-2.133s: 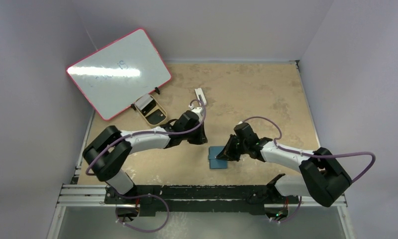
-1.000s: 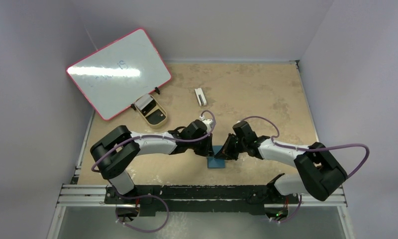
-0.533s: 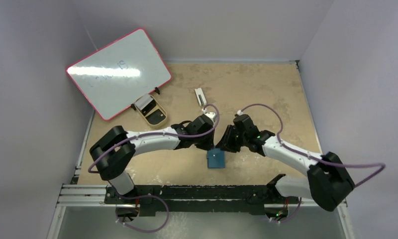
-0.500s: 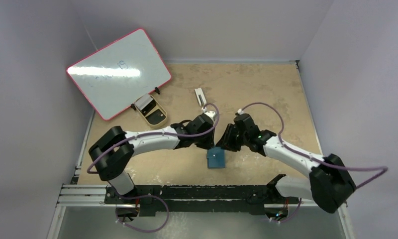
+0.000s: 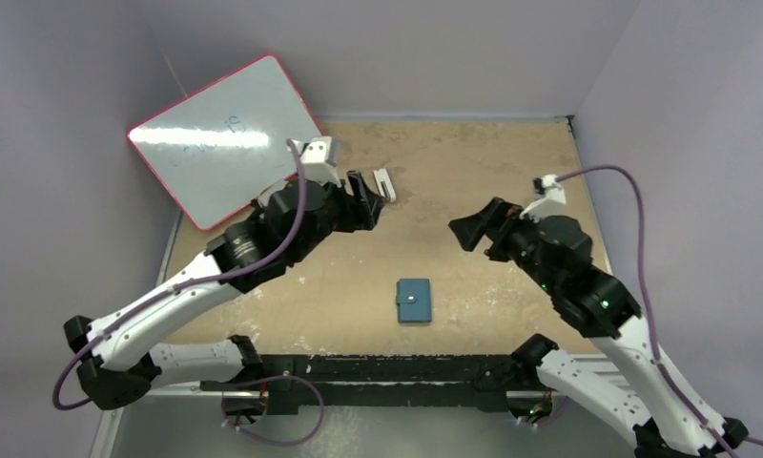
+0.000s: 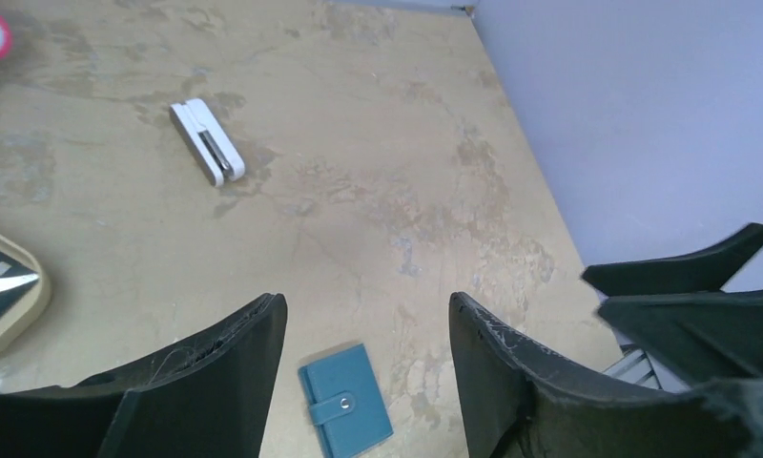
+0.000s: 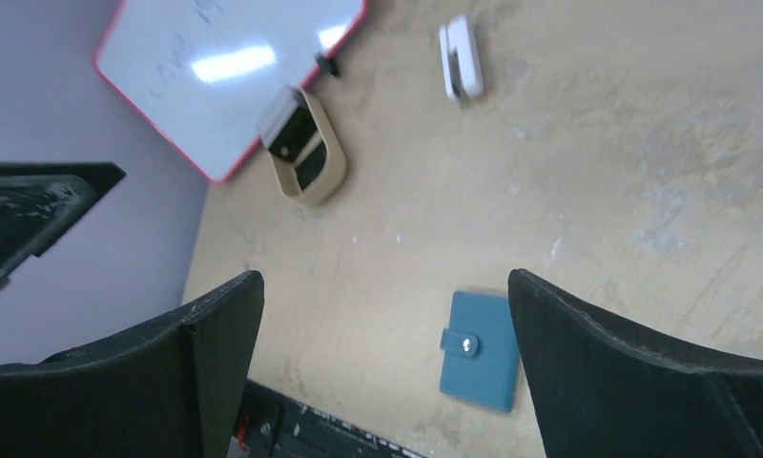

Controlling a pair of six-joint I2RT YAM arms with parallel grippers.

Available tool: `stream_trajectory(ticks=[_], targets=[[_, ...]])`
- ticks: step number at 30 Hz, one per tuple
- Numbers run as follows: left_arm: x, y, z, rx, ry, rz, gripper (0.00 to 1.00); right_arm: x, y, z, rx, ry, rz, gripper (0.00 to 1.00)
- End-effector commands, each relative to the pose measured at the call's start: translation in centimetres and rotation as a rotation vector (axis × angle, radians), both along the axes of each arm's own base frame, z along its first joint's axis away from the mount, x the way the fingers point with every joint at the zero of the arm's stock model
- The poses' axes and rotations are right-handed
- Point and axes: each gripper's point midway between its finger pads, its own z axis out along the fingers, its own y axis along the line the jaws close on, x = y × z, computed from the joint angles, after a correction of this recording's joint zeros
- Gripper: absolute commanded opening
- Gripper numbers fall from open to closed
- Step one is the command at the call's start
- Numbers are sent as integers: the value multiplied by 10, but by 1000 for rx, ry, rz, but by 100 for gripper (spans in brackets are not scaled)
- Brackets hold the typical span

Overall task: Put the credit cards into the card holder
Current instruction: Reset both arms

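The teal-blue card holder (image 5: 415,301) lies folded and snapped shut on the table near the front edge, with nothing touching it. It shows between the fingers in the left wrist view (image 6: 349,415) and the right wrist view (image 7: 481,351). My left gripper (image 5: 363,197) hangs high above the table's left-middle, open and empty (image 6: 366,303). My right gripper (image 5: 466,232) is raised at the right, open wide and empty (image 7: 385,279). Flat grey and dark pieces that look like credit cards (image 7: 299,143) lie in the tan tray (image 7: 332,177).
A white oblong block (image 5: 384,183) lies at the back middle (image 6: 206,143). A red-rimmed whiteboard (image 5: 225,138) leans at the back left, beside the tray (image 6: 15,320). Purple walls close the table's sides; the metal rail (image 5: 378,367) runs along the front.
Both grippers were shut at the card holder a second ago. Both have opened, let go and risen up and apart. The holder stays closed on the table.
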Motion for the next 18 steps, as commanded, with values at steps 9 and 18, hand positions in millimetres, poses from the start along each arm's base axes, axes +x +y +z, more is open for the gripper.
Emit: stream_trajectory(ticks=[9,18], targets=[[-24,63,-5,-59,-12,112,68,-14,-33,44,-12,-137,-65,99],[-24,72,-8,-52,-25,140,71,-13,-26,26,-12,-101,-46,99]])
